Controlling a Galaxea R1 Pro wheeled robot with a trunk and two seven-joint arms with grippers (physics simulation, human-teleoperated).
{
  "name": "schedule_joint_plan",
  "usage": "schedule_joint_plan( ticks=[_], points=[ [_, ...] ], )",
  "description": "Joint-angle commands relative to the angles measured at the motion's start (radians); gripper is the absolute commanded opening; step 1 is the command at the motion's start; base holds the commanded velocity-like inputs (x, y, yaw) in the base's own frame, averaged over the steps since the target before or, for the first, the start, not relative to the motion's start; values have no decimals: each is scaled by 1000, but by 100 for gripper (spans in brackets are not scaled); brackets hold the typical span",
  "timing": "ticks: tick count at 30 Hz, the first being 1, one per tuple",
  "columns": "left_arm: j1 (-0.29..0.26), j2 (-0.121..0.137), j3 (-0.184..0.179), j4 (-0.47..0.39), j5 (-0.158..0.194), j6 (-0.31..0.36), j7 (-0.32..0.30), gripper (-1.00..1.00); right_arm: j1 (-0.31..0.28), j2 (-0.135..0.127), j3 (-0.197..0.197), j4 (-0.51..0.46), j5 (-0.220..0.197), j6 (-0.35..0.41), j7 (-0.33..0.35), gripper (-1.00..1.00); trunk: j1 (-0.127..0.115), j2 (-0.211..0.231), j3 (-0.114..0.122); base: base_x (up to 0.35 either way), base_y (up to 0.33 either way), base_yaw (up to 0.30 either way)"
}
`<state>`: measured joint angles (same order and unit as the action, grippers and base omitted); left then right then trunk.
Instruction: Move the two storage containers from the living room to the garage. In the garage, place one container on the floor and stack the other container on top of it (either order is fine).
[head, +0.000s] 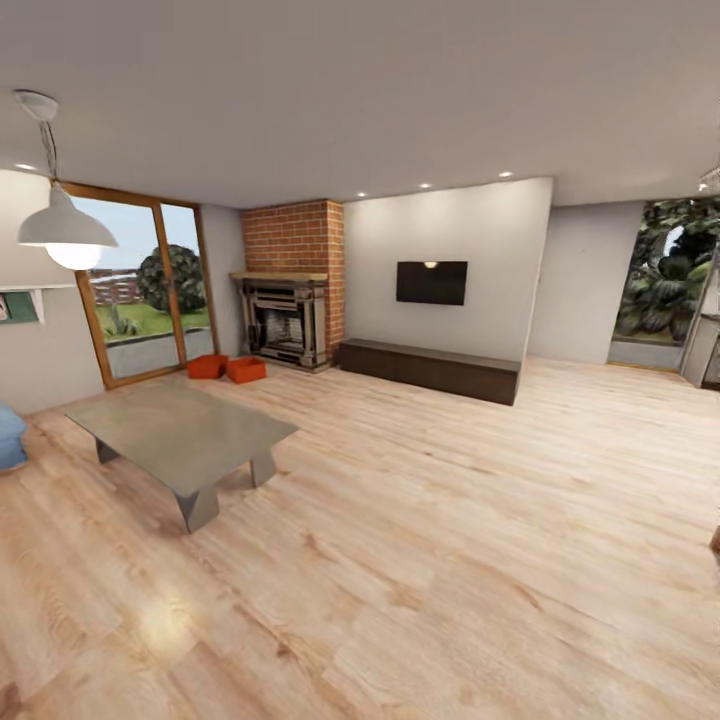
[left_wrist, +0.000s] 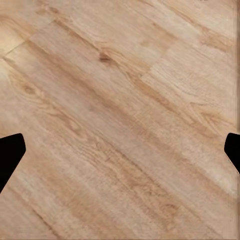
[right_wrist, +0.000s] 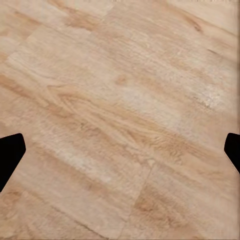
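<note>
I see two rust-red storage containers (head: 207, 366) (head: 246, 370) side by side on the far-left wood floor (head: 450, 560), by the fireplace (head: 287, 322), beyond the low table (head: 180, 432), my left end effector (left_wrist: 120, 150) and right end effector (right_wrist: 120, 150) both spread wide, holding nothing, over bare planks

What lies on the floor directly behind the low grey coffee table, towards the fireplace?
Two storage containers sit side by side on the wood floor before the fireplace. Their insides cannot be made out from here.

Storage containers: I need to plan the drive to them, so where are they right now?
In the head view, the two storage containers sit side by side on the wood floor at far left, just before the fireplace and glass doors.
</note>
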<state>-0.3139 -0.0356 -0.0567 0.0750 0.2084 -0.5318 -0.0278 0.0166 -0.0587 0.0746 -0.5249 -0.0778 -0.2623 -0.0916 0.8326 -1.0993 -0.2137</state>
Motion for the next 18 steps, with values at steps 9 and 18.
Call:
schedule_joint_plan(
  ticks=[9, 18],
  points=[
    [-2, 0, -6, 5, 9, -5, -3, 100, 0, -1, 8, -1, -7, -2, -7, 100, 1, -1, -1, 321, -41, -9],
    [-2, 0, -6, 4, 9, -4, -3, 100, 0, -2, 8, -1, -8, -2, -7, 100, 1, -1, -1, 328, -1, 4]
  ],
)
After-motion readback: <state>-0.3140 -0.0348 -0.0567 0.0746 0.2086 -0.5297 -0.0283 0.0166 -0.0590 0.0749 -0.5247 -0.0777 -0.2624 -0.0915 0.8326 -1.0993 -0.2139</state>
